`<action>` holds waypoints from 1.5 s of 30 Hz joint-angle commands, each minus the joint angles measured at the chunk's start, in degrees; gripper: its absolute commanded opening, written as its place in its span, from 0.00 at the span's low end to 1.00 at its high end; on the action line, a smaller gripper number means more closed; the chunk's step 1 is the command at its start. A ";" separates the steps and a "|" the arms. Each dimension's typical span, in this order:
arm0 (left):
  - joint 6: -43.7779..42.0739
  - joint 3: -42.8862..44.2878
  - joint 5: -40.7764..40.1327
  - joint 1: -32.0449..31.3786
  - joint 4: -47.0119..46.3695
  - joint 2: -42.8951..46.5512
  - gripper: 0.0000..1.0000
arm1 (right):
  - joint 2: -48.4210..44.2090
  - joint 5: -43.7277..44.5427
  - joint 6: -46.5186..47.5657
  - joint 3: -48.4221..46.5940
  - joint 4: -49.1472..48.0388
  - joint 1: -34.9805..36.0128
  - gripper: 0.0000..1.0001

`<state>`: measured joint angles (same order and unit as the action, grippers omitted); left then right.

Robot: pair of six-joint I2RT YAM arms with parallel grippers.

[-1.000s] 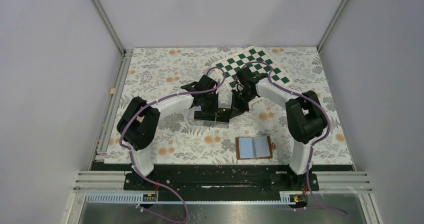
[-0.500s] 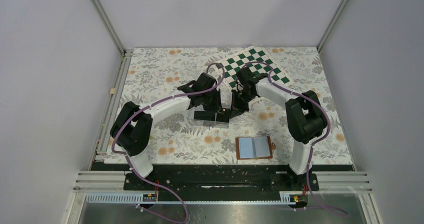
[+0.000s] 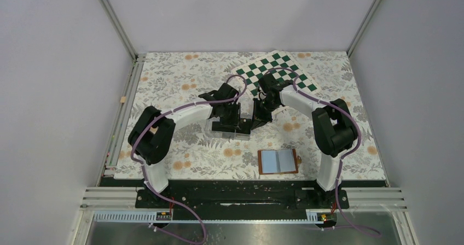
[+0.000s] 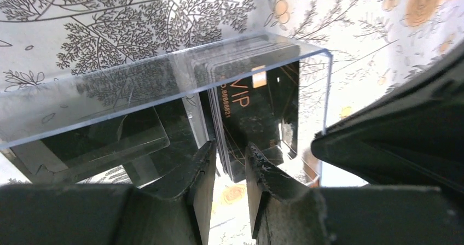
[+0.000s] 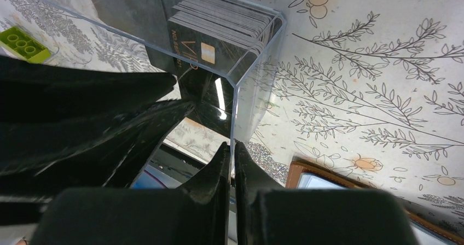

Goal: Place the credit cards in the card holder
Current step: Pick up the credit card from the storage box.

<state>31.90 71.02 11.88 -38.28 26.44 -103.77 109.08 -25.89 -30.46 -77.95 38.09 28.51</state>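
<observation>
Nearest the arm bases, low and right of centre in the overhead view, the card holder [image 3: 278,161] is lying open and flat with its sleeves up. No card is showing in it.

Further up, at mid-frame, the clear box [image 3: 230,128] is sitting on the floral mat [image 3: 180,81]. The credit cards [image 4: 249,105] are lying flat in a stack at one end of it. The right gripper [image 5: 231,146] is pinching shut on the box's thin end wall, apparently steadying it. The left gripper [image 4: 230,152] is reaching in with its jaws a little apart, flanking the near edge of the stack. I cannot tell whether the pads are touching a card.

The likely trouble:
- The left jaws could be spanning several cards, so a close and lift might bring up a clump, or the slick cards might fan out and drop.
- The right pinch is working on a narrow wall, and a slip there could let the box tip or skid.
- The two grippers are crowding each other, so a careless lift risks a knock.

Farthest, at upper centre, the checkered board [image 3: 276,70] is lying out of the way.
</observation>
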 commanded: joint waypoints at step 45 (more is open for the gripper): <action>0.93 5.20 5.00 -2.40 -3.33 4.25 0.16 | 1.67 -2.82 0.44 -0.49 -0.23 1.19 0.01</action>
<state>30.48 75.99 11.14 -39.75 30.92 -103.09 109.43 -26.74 -30.46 -77.95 37.93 28.51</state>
